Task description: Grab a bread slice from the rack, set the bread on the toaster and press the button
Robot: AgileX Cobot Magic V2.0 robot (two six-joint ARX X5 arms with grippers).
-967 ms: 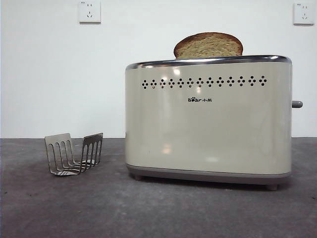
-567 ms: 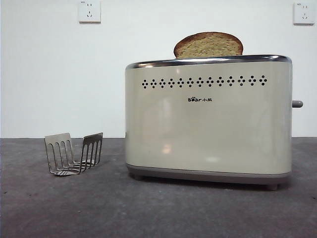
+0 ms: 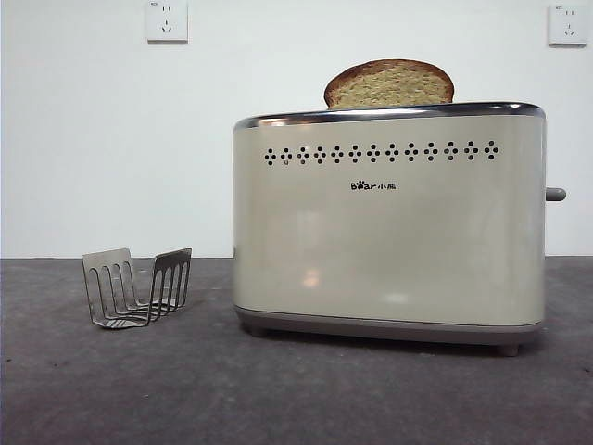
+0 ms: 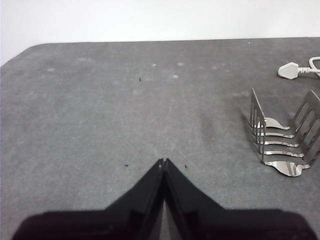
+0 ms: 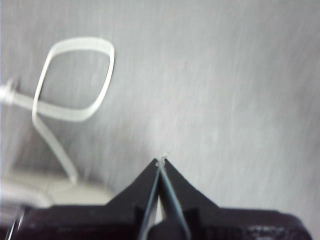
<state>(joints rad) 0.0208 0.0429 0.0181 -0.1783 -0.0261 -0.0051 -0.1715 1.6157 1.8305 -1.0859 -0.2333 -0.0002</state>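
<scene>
the slice of bread (image 3: pixel 389 84) stands upright in the top of the toaster (image 3: pixel 387 218), its rounded crust above the chrome rim, and the button (image 3: pixel 555 194) juts from the toaster's narrow side. the rack (image 3: pixel 137 286) sits bare on the grey table (image 3: pixel 185 389), apart from the toaster. the left gripper (image 4: pixel 163 162) hangs over bare table near the rack with jaws pressed together, and the right gripper (image 5: pixel 160 161), also pressed together, is over the table by a looped white cord (image 5: pixel 75 80).

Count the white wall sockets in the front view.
2: one white wall socket at the upper left above the grey metal rack, another at the upper right edge.
</scene>
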